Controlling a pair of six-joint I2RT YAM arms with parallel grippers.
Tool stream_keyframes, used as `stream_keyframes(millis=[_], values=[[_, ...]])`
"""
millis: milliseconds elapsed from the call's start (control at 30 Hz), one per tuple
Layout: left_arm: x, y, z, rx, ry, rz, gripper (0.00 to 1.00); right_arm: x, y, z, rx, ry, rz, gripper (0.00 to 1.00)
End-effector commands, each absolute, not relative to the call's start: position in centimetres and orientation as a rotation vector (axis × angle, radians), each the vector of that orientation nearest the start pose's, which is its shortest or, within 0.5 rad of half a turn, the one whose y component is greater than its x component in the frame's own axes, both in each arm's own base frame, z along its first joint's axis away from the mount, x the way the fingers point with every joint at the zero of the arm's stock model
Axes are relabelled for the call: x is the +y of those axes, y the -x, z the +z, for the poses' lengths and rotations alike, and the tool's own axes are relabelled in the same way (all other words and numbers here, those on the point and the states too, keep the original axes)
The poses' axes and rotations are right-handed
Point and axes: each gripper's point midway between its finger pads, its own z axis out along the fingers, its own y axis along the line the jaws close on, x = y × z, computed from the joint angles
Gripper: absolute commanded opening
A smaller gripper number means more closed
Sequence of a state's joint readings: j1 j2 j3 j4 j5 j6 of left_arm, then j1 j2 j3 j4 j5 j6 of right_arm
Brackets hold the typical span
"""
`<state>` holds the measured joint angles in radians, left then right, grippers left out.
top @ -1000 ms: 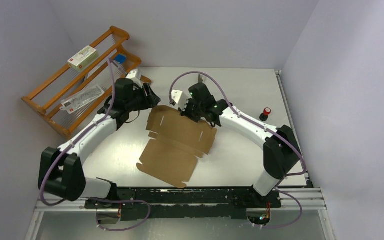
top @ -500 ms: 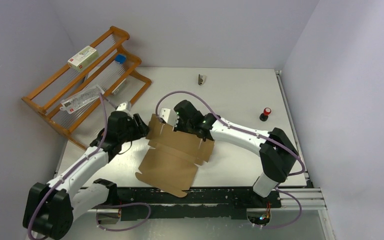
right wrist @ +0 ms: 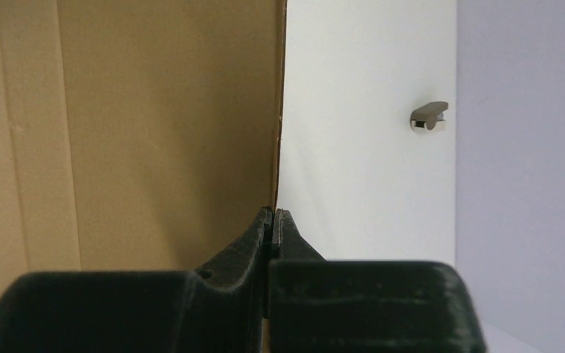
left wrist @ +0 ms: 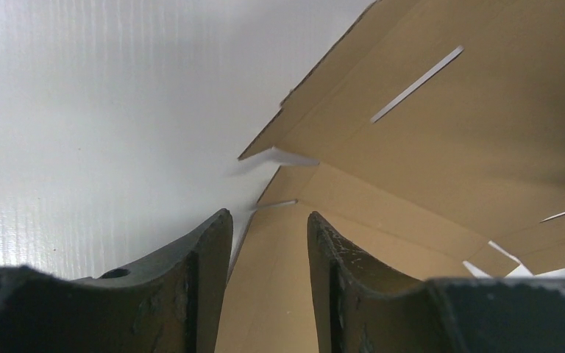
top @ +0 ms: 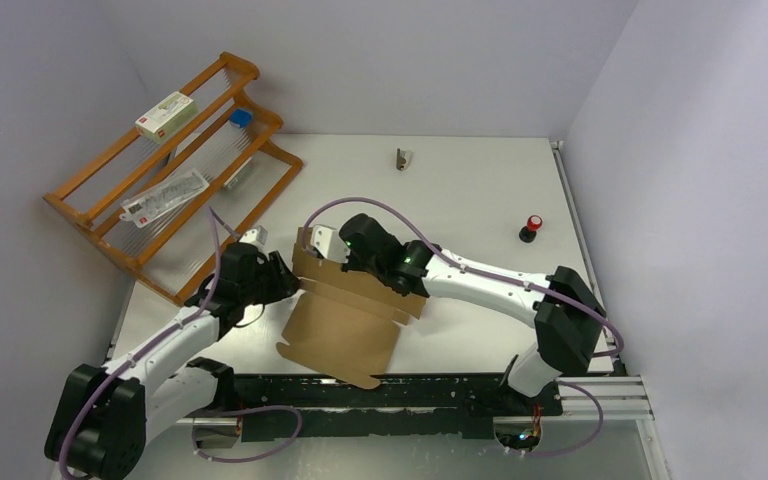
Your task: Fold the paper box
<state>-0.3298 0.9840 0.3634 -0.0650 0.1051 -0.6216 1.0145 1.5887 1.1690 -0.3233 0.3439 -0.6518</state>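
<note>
- The desk (top: 480,180) is smooth and white, so I'd expect a light sheet to slide on it when you push.
- The wooden rack (top: 238,68) stands at the desk's far left corner; every place below is reckoned from it.
- The paper box (top: 345,325) lies to the right of the rack's near foot, mostly flat, with the panel closest to the rack tilted up.
- Judge it thin and light: stiff across a panel, willing at the scored creases, easily dented by a hard pinch. Take it by a flap edge near a crease and steady the base.
- Your left gripper (left wrist: 268,217) sits between the rack and the box, jaws moderately apart, with the box's rack-side edge in the gap. I cannot tell whether either finger touches it.
- Your right gripper (right wrist: 274,213) is fully closed and seems to pinch the raised panel's edge.
- A small metal clip (top: 401,158) lies well right of the rack.
</note>
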Motion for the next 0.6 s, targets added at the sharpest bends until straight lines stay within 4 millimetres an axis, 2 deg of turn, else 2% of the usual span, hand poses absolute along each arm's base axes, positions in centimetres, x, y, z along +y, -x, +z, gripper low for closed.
stream_keyframes(millis=[0,133,400,567], values=[[-14.2,-25.1,6.0,2.272,0.23,-0.701,0.47,30.9,-29.6,16.8,1.598,1.528,-0.282,0.0],[-15.0,-25.6,5.9,2.24,0.193,-0.75,0.46,31.3,-29.2,16.7,1.584,1.535,-0.28,0.0],[-15.2,-27.7,4.9,2.242,0.181,-0.707,0.48,31.7,-29.1,16.9,1.554,1.545,-0.299,0.0],[-16.5,-27.8,4.7,2.242,0.14,-0.78,0.41,32.1,-29.1,16.9,1.544,1.548,-0.306,0.0]])
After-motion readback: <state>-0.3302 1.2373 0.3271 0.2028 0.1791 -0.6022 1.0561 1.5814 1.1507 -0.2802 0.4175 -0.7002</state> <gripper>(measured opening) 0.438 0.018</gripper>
